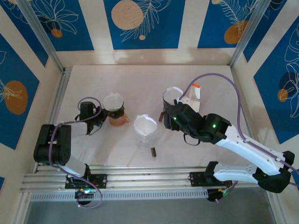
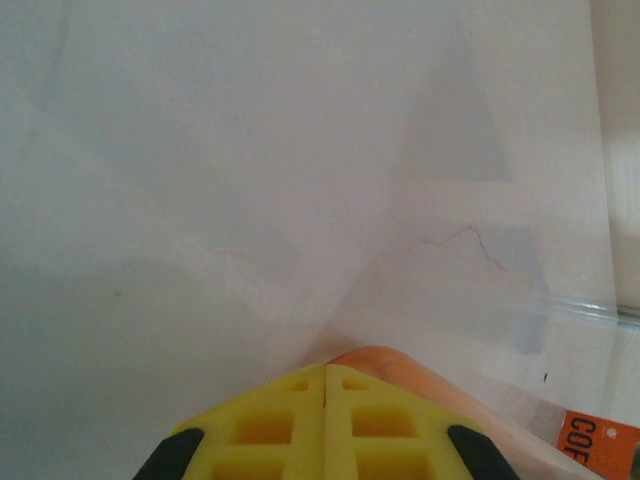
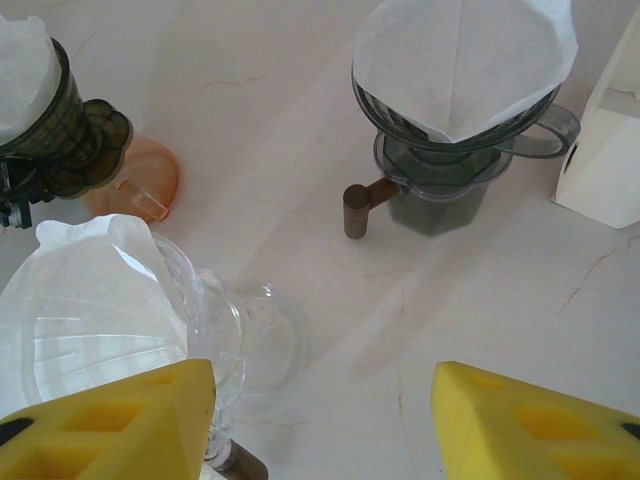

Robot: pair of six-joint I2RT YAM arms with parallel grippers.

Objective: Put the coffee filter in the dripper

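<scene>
The spread-jawed right gripper (image 3: 322,390) hovers with the white paper cone filter (image 3: 95,300), seated in the clear glass dripper (image 3: 240,340), at nine o'clock in its wrist view.

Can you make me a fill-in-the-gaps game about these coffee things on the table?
1. Paper filters sit in ___ drippers.
2. The dripper nearest the left end effector is coloured ___.
3. The right end effector is ___, holding nothing.
4. The left end effector is ___, with its fingers touching.
Missing words: three, dark grey, open, shut.
</scene>
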